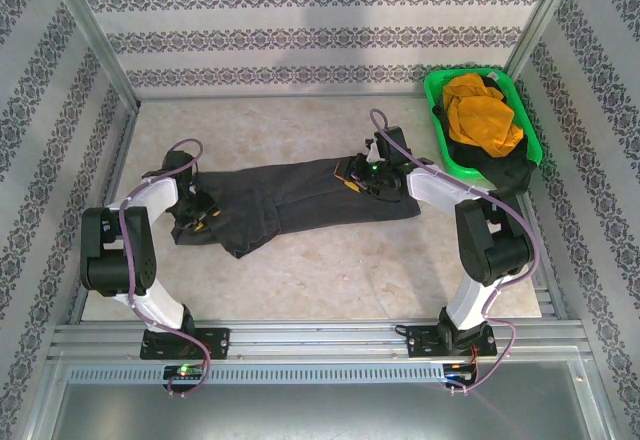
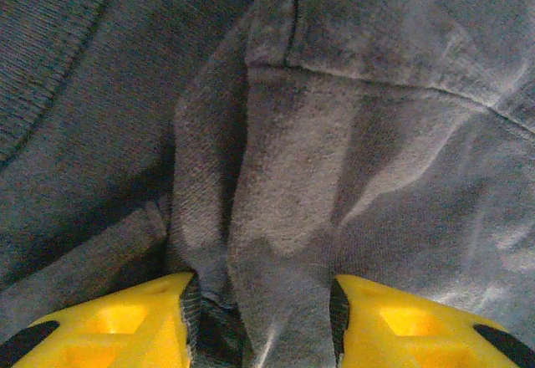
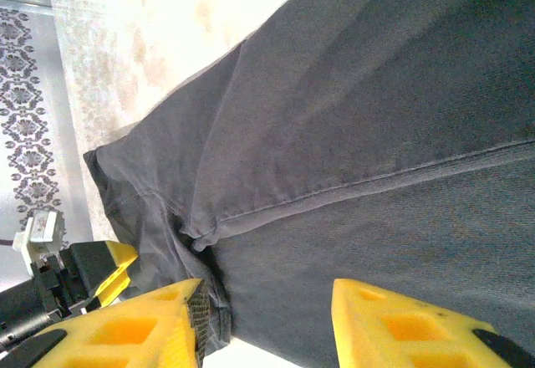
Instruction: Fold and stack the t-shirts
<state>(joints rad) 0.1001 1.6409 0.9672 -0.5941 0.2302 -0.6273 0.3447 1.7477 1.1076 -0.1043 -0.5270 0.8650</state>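
A dark charcoal grey t-shirt [image 1: 290, 195] lies spread lengthwise across the middle of the table. My left gripper [image 1: 195, 205] is down on its left end. In the left wrist view its yellow fingers [image 2: 142, 326] stand apart, and a raised ridge of grey cloth [image 2: 284, 217] runs between them, so my left gripper [image 2: 263, 318] is open. My right gripper [image 1: 365, 175] hovers above the shirt's right part. It [image 3: 267, 318] is open over flat cloth [image 3: 376, 134], its left finger by a hemmed edge. An orange t-shirt [image 1: 480, 115] and a black one [image 1: 505, 170] lie in the basket.
The bright green basket [image 1: 436, 100] stands at the back right corner, the black shirt spilling over its near end. Patterned walls close in the back and both sides. Bare tabletop [image 1: 300, 280] lies between the shirt and the arm bases.
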